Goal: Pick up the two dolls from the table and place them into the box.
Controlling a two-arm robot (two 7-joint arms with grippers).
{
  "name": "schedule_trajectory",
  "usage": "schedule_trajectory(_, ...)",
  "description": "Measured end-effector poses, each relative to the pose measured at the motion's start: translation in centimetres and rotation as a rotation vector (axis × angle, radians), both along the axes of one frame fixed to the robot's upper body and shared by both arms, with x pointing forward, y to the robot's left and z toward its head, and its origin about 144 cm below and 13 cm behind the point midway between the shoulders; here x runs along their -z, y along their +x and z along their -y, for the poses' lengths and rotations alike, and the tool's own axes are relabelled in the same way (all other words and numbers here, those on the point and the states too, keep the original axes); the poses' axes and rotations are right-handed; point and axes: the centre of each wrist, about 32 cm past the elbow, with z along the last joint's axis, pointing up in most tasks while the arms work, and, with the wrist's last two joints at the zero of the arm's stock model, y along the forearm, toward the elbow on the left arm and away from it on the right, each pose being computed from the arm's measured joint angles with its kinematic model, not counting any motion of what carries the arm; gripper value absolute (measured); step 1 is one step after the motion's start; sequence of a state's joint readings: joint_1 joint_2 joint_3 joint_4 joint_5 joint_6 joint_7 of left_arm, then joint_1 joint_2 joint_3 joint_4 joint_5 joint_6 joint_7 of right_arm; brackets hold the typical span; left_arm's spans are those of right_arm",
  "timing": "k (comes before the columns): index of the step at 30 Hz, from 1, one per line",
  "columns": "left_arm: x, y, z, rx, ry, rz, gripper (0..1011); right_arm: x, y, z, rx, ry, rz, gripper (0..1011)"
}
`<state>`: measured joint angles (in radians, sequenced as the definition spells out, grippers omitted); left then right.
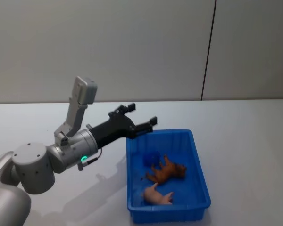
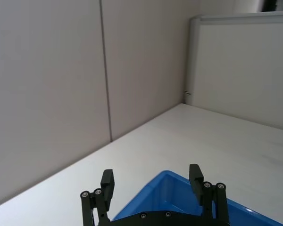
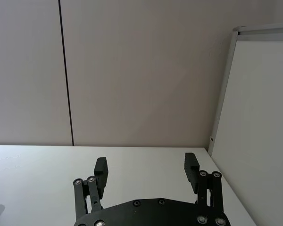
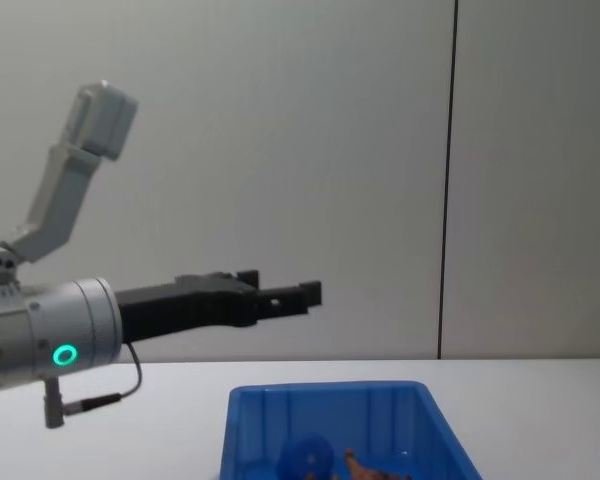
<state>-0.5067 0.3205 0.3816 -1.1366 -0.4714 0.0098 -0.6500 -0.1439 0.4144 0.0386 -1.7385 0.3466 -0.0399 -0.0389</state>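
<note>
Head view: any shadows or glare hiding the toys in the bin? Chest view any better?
Head view: soft shadow of the left gripper and its arm falls on the table left of the box; no glare, brown animal and pink pig read clearly, while the blue figure blends into the blue floor. Chest view: the near box wall hides most of the toys.

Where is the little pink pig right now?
The pink pig lies inside the blue box, in the near part closest to the robot, just in front of the brown animal.
</note>
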Motion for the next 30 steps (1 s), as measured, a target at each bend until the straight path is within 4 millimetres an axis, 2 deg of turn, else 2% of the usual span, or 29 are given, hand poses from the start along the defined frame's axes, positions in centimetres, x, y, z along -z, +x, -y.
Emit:
schedule_trajectory(9,-1.2,-2.1,-0.1,-0.149,0.010,0.076,1004,0.0,0.0,-0.1,-0.002,0.001,0.000,1001)
schedule_trajectory(15,-1.7,-3.3,0.0,-0.230,0.018,0.113,1003,0.0,0.3,-1.0,-0.035,0.005,-0.003,1001)
schedule_trajectory(25,-2.7,-5.3,0.2,-0.395,0.034,0.181,1004,-0.4,1.5,-5.8,-0.199,0.018,-0.011,1001)
schedule_trajectory(30,-2.8,-5.3,0.3,-0.396,0.036,0.183,1004,-0.8,2.0,-8.2,-0.283,0.021,-0.012,1001)
